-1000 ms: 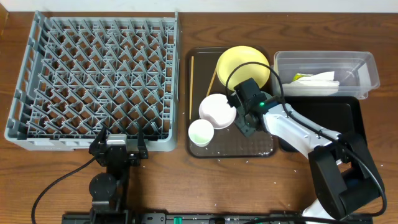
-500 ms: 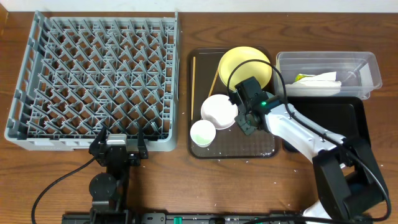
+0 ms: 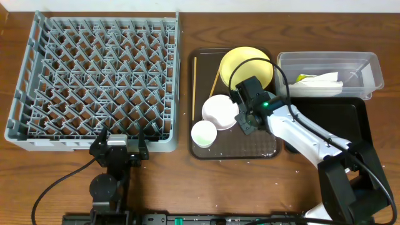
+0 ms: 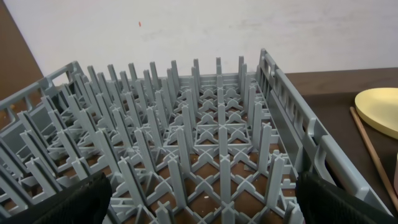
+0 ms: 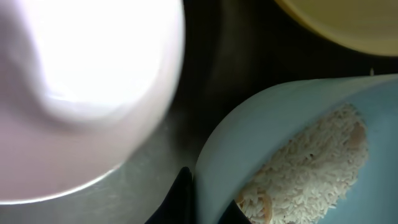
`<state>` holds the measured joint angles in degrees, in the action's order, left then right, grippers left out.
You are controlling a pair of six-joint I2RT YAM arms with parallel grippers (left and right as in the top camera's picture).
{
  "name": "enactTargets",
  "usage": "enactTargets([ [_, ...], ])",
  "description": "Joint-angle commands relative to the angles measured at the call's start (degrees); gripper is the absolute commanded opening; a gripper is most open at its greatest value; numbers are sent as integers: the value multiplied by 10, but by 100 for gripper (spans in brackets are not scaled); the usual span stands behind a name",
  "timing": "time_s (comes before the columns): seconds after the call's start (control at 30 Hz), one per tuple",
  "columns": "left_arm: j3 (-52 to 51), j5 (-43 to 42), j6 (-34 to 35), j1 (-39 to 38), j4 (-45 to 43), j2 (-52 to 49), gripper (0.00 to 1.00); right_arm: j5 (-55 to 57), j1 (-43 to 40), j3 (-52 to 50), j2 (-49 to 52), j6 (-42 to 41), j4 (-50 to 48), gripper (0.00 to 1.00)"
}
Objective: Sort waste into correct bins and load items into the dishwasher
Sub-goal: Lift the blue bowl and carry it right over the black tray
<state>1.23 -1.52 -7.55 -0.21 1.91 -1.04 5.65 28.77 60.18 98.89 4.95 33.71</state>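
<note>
My right gripper (image 3: 245, 120) is over the brown tray, shut on the rim of the light blue bowl (image 5: 292, 118), which holds pale rice (image 5: 311, 162); the wrist view shows one finger on each side of the rim (image 5: 208, 204). From overhead the bowl is hidden under the gripper. The white bowl (image 3: 219, 111) and small white cup (image 3: 204, 133) sit just to its left, the yellow plate (image 3: 247, 62) behind. Two chopsticks (image 3: 193, 87) lie on the tray's left part. My left gripper (image 3: 119, 147) is open at the front edge of the grey dish rack (image 3: 94, 75).
The dishes stand on a dark brown serving tray (image 3: 262, 150). A clear tub (image 3: 369, 65) at the back right holds the white napkin (image 3: 319, 82) with a yellow-green scrap. The black tray (image 3: 340, 119) lies in front of it. Small crumbs lie on the table near the brown tray's front.
My right arm has shifted slightly to the right while its gripper stays at the blue bowl. The left arm has not moved.
</note>
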Motion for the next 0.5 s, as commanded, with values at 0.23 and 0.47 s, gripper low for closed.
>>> enactTargets([
  [0.23, -10, 10, -3, 2, 21, 0, 96, -17, 17, 118, -19, -48, 82, 1],
  [0.47, -10, 10, -3, 2, 21, 0, 96, -65, 14, 142, -105, -73, 131, 1],
])
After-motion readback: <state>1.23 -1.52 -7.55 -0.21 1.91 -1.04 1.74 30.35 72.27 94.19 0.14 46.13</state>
